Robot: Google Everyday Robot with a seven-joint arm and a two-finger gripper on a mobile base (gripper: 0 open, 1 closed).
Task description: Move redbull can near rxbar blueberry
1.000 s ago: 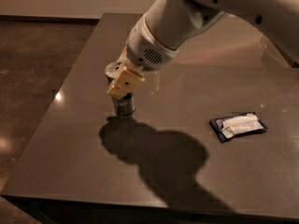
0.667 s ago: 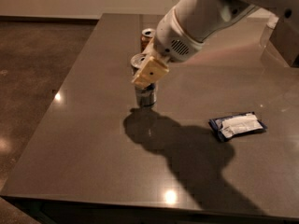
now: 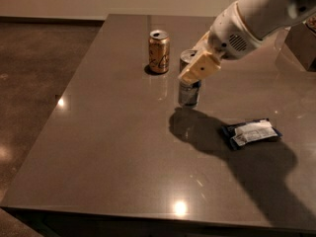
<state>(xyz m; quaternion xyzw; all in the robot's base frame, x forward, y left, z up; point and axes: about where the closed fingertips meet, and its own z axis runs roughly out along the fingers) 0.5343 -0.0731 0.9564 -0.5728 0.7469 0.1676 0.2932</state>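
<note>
Gripper (image 3: 198,69) has its jaws pinching the redbull can (image 3: 189,94), upright, approx. at bench (image 3: 108,147) centre, near the gold can (image 3: 159,51). Rxbar blueberry (image 3: 252,133) lies flat, apart from it, twd. the front edge.

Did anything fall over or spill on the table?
No, nothing stands out. The redbull can is upright in the gripper at mid-table, the gold can stands upright behind it, and the rxbar blueberry lies flat nearby. No spills.

Lab-like room: robot hand (image 3: 190,79) over table (image 3: 123,147).
</note>
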